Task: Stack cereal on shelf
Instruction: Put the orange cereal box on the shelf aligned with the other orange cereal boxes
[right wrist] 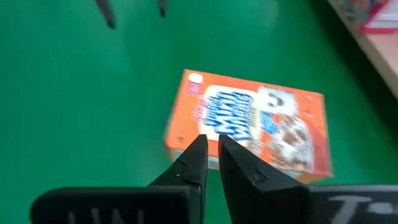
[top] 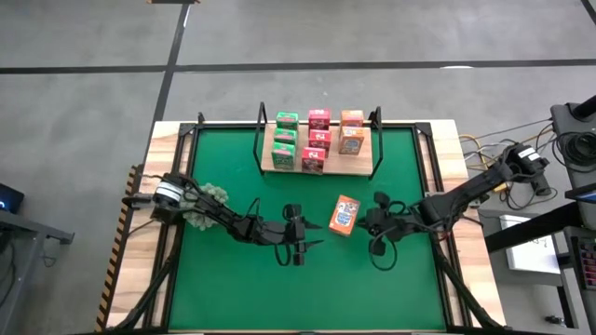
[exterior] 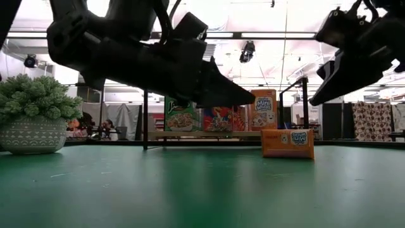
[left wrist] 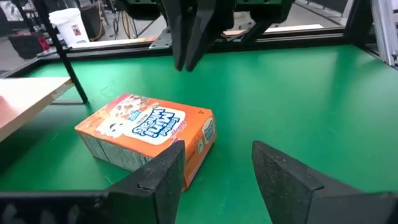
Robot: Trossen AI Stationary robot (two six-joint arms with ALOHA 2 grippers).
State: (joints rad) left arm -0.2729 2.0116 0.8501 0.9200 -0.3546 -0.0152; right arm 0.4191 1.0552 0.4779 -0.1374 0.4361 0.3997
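Observation:
An orange cereal box (top: 344,216) lies flat on its back on the green mat, printed front up, in the middle of the table. My left gripper (left wrist: 217,155) hovers open just left of it, above the mat, fingers pointing at the box. My right gripper (right wrist: 211,146) hovers shut just right of the box (right wrist: 249,124), slanting down toward it and clear of it in the low view. The shelf (top: 317,167), a light wooden board with black wire ends, stands at the far middle and carries several green, pink-red and orange cereal boxes (top: 318,140) upright.
A grey-green spiky plant in a patterned pot (exterior: 35,120) stands at the mat's left edge beside my left arm. Black frame bars run along the table's sides. Bare green mat (top: 307,288) lies toward the near edge.

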